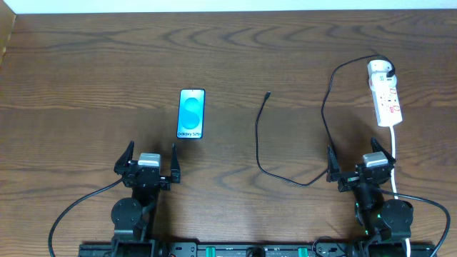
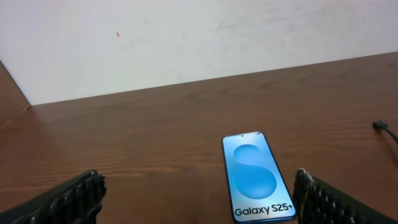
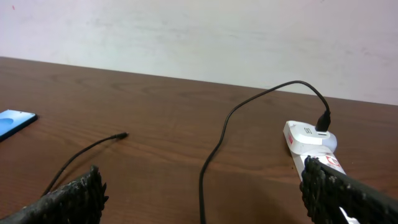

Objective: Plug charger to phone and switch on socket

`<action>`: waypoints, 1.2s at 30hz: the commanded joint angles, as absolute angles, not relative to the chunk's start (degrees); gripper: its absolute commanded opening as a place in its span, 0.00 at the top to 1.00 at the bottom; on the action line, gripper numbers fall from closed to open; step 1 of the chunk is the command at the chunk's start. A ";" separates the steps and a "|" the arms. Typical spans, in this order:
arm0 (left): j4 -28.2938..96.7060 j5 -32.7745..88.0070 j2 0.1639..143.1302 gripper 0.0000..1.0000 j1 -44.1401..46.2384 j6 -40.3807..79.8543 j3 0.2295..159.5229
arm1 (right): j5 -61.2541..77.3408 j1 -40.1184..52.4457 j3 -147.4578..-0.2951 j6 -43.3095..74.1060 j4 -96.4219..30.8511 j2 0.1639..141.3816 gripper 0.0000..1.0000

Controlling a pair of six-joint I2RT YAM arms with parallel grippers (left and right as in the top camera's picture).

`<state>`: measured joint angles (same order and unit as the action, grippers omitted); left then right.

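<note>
The charger's black cable [image 1: 258, 139] lies loose on the wooden table [image 1: 86, 64]. Its small plug tip [image 1: 268, 93] rests free near the middle, well apart from the phone [image 1: 191, 113]. The phone lies flat to the left of the tip, screen up, with its "Galaxy" end toward the robot. From the tip the cable runs toward the robot, curls right, then loops away to the white adapter [image 1: 380, 68], which is seated in the far end of the power strip [image 1: 388, 103] on the right. The strip's thick white cord [image 1: 395, 153] trails back past the right arm.

The left gripper [image 1: 151, 155] sits just short of the phone, its fingers [image 2: 68, 202] spread wide and gripping nothing. The right gripper [image 1: 359, 158] is spread just as wide and is empty too. It sits near the cable's bend, with the strip beside its right-hand finger.
</note>
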<state>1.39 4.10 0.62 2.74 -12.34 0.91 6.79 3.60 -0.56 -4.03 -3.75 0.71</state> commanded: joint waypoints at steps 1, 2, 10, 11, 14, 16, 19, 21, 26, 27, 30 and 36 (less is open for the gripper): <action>3.79 4.43 0.27 0.02 2.98 -13.26 0.23 | 6.55 3.36 -0.32 -4.36 -3.84 0.32 0.01; 3.79 4.43 0.27 0.02 2.96 -13.26 0.23 | 6.55 3.36 -0.32 -4.36 -3.84 0.32 0.01; 3.79 4.43 0.27 0.02 2.98 -13.26 0.23 | 6.55 3.36 -0.32 -4.36 -3.84 0.32 0.01; 3.79 4.43 0.27 0.02 2.96 -13.26 0.23 | 6.55 3.36 -0.32 -4.36 -3.84 0.32 0.01; 3.79 4.43 0.27 0.02 2.98 -13.28 0.23 | 6.55 3.36 -0.32 -4.36 -3.84 0.32 0.01; 3.77 4.43 0.27 0.02 2.96 -13.28 0.23 | 6.55 3.36 -0.32 -4.36 -3.84 0.32 0.01; 3.77 4.43 0.27 0.02 2.98 -13.26 0.23 | 6.55 3.36 -0.32 -4.36 -3.84 0.32 0.01; 3.75 4.45 0.27 0.02 2.96 -13.23 0.23 | 6.55 3.36 -0.32 -4.36 -3.84 0.32 0.01; 3.75 4.45 0.27 0.02 2.96 -12.80 0.23 | 6.55 3.36 -0.32 -4.36 -3.84 0.32 0.01; 3.75 4.45 0.27 0.02 2.96 -12.80 0.23 | 6.55 3.36 -0.32 -4.36 -3.84 0.32 0.01; 3.66 4.45 0.27 0.02 2.96 -12.82 0.23 | 6.55 3.36 -0.32 -4.36 -3.84 0.32 0.01; 3.57 4.43 0.30 0.02 2.96 -12.80 1.10 | 6.55 3.36 -0.32 -4.36 -3.84 0.32 0.01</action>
<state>1.34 4.10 0.62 2.74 -12.32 0.93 6.79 3.60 -0.56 -4.03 -3.75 0.71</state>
